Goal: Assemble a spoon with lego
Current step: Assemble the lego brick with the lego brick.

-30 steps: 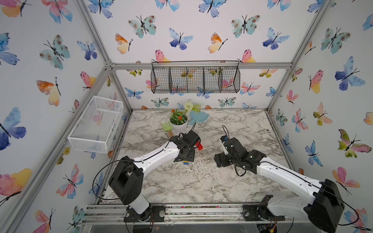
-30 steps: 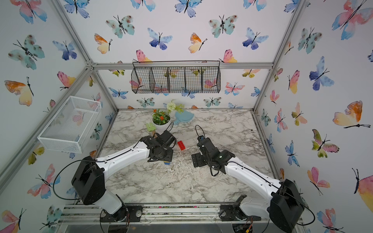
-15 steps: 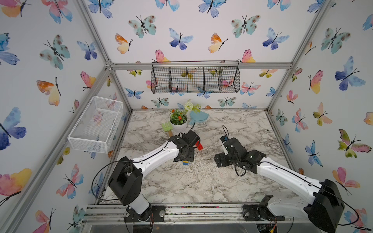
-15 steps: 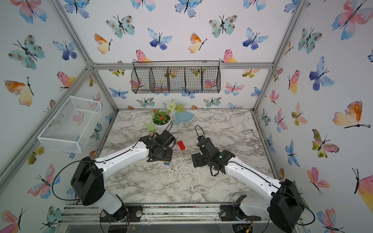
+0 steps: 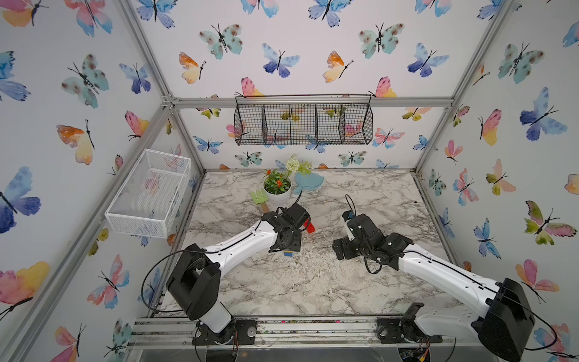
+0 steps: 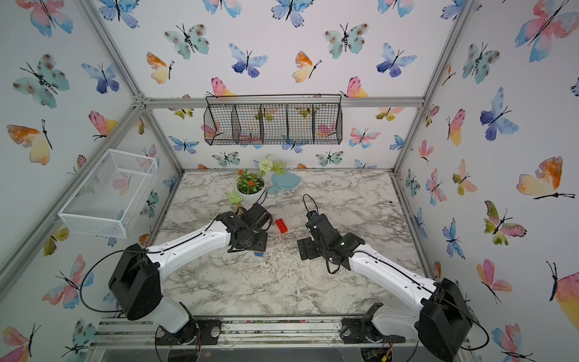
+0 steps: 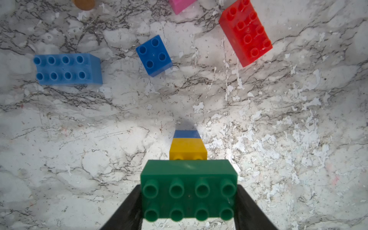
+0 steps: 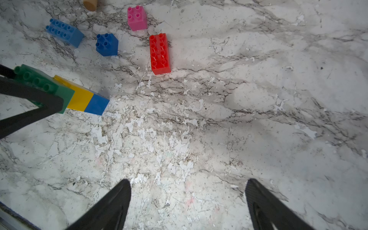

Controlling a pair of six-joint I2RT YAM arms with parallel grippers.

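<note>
Left claw [image 7: 188, 191] clamps green brick [image 7: 187, 171]; right claw [image 8: 188, 182] gapes wide, unladen; pot [image 5: 277, 196] holds flowers [image 5: 275, 181].

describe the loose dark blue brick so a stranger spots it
On the marble table, look near the left gripper. The dark blue brick lies loose between the long light-blue brick and the long red brick: square, four studs, deepest blue.
</note>
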